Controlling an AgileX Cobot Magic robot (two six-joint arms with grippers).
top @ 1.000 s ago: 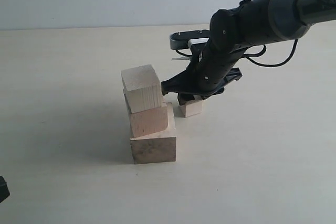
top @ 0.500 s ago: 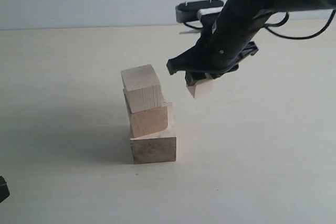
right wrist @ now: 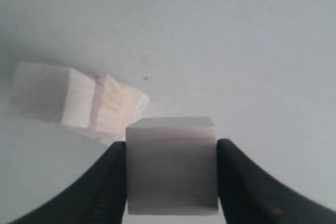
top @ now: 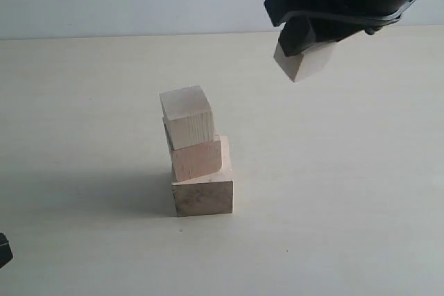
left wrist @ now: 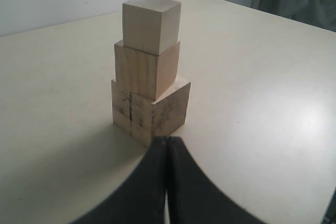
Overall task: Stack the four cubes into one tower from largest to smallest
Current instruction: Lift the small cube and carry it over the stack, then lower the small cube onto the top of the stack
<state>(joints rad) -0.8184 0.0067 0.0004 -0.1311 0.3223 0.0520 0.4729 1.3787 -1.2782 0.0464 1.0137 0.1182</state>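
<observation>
Lifted off the counter [top: 83, 116] since a second ago, right end effector [top: 304, 45] grips the smallest cube [top: 307, 66], pale, tilted, up right of the crooked three-cube tower [top: 197, 161]. Left end effector [left wrist: 167, 153] sits closed well away from the tower.

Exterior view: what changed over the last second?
The right claw, closed on the smallest cube, lifted it off the table from beside the three-cube stack. The cube now hangs tilted, higher than the stack's top and off to its right in this view. The grip did not change and nothing was released. The stack has not shifted.
</observation>
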